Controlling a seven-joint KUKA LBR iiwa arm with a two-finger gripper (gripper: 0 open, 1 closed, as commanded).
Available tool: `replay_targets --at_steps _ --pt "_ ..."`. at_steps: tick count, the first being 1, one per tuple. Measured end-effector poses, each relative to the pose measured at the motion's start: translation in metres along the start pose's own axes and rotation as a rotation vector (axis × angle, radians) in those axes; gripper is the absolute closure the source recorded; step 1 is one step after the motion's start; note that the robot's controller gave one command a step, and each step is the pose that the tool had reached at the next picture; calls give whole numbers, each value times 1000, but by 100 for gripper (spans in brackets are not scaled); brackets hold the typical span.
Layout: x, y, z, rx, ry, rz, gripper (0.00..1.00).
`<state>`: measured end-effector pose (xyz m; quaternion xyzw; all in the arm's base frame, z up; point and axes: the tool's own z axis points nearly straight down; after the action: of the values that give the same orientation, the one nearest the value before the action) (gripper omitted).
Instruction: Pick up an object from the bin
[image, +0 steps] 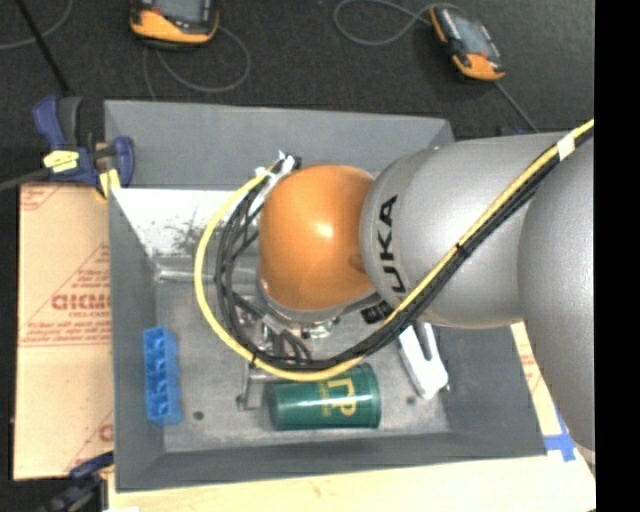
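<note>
The gripper (268, 358) hangs just beside the green can (322, 400) — probably light, slick, apt to roll; take its middle — open or closed, I can't tell.

The grey arm (470, 240) reaches in from the right; its orange-capped wrist (315, 235) apparently points the tool (272, 345) straight down.

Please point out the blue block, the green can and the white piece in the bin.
blue block (161, 375), camera view, middle of its top face.
green can (322, 398), camera view, middle of its side.
white piece (425, 368), camera view, its visible lower end.
</note>
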<state>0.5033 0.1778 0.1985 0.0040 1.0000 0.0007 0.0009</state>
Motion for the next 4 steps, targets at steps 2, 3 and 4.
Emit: replay_targets --at_steps 2,3,4 --pt "-9 -23 40 -2 -9 -34 0" --pt "-5 -48 100 1 -4 -148 0" --pt "-12 -88 116 1 9 -256 0"
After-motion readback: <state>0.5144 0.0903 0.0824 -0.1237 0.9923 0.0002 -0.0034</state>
